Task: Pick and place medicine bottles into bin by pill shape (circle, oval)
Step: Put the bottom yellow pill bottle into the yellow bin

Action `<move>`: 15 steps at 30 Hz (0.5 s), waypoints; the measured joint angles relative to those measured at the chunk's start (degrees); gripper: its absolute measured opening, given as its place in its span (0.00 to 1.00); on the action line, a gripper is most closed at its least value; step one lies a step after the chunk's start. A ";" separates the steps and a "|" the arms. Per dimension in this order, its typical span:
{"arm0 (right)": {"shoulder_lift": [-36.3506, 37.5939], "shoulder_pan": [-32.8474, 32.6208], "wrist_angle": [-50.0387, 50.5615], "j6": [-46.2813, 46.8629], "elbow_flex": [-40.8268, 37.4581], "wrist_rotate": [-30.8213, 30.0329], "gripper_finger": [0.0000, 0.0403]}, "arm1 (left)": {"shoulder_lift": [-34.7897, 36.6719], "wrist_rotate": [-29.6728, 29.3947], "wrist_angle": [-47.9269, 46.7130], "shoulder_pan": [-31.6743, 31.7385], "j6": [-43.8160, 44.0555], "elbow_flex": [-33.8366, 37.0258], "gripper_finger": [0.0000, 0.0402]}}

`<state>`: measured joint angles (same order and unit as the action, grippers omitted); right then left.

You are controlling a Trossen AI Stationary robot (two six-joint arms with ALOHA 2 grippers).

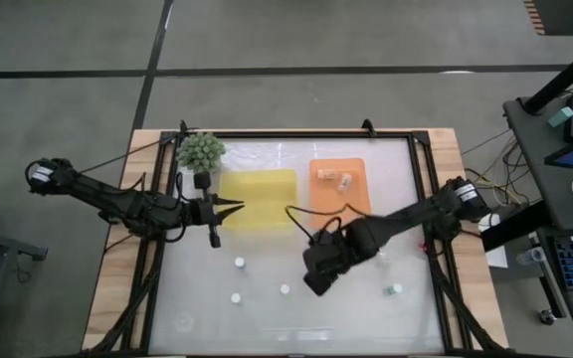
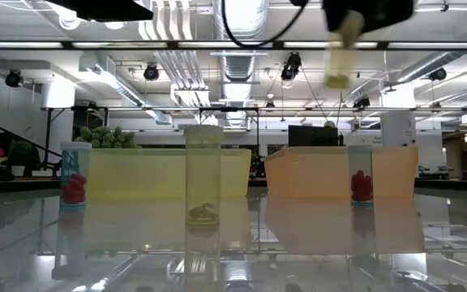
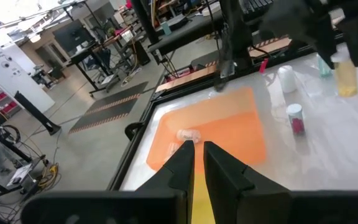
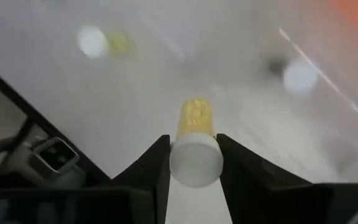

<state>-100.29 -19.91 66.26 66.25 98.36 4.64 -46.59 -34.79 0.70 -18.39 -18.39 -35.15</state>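
My right gripper [image 1: 316, 281] is above the table's middle, shut on a small clear bottle with yellow pills [image 4: 196, 134]; in the low view the bottle [image 2: 339, 58] hangs high above the table. My left gripper [image 1: 235, 208] is shut and empty over the left edge of the yellow tray [image 1: 259, 198]. Two bottles [image 1: 334, 178] lie in the orange tray [image 1: 338, 189]. Several more bottles stand upright on the table, among them one [image 1: 239, 263], another [image 1: 285, 289] and a third [image 1: 394, 290]. My right gripper pinches the bottle at its white cap end [image 4: 196, 163] between its two fingers. The fingers point down from above and lie along the bottle. The bottle hangs below the fingers, slightly tilted, pill end down [image 2: 336, 79], lifted clear of the table.
A green spiky plant [image 1: 200, 150] stands at the far left corner beside the yellow tray. In the low view, standing bottles with red pills [image 2: 74, 185] [image 2: 361, 183] and one with yellow-green pills [image 2: 203, 195] are in front of the trays. A raised frame [image 1: 421, 199] borders the table.
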 joint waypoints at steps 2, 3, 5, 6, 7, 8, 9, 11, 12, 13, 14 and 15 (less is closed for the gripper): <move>-0.18 2.14 0.07 -3.48 2.60 -0.22 0.26 | 0.47 0.00 0.15 0.00 0.00 0.27 0.05; -0.22 3.29 0.08 -5.55 3.69 -0.24 0.26 | 0.74 0.00 0.12 0.00 -0.02 0.38 0.05; -0.22 5.80 0.09 -9.39 5.44 -0.36 0.26 | 1.44 0.00 0.29 0.00 -0.06 0.76 0.05; -0.22 7.15 0.08 -11.29 6.13 -0.33 0.26 | 1.86 0.00 0.18 -0.01 -0.19 1.00 0.05; -0.22 8.50 0.10 -13.25 6.74 -0.34 0.26 | 2.26 0.00 0.18 -0.01 -0.22 1.14 0.05; -0.25 10.00 0.15 -15.46 7.32 -0.29 0.26 | 2.71 0.00 0.32 -0.01 -0.23 1.38 0.05; -0.31 11.44 0.17 -17.57 7.96 -0.32 0.26 | 3.22 0.00 0.34 0.00 -0.23 1.63 0.05; -0.31 14.50 0.02 -21.97 9.15 -0.31 0.26 | 4.02 0.00 0.34 -0.02 -0.24 1.92 0.05; -0.31 16.03 -0.25 -24.07 9.66 -0.28 0.26 | 4.35 0.00 0.36 0.00 -0.24 2.01 0.05; -0.31 17.54 -0.83 -26.01 10.02 -0.33 0.26 | 4.61 0.00 0.33 0.00 -0.26 2.10 0.05; -0.31 19.05 -1.73 -27.85 10.17 -0.32 0.26 | 4.76 0.00 0.36 0.00 -0.26 2.12 0.05; -0.31 20.50 -2.54 -29.58 10.20 -0.30 0.26 | 4.83 0.00 0.39 -0.02 -0.26 2.12 0.05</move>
<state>-100.60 0.59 63.72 36.67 108.56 4.34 -41.76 -34.79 1.08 -18.41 -18.65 -33.04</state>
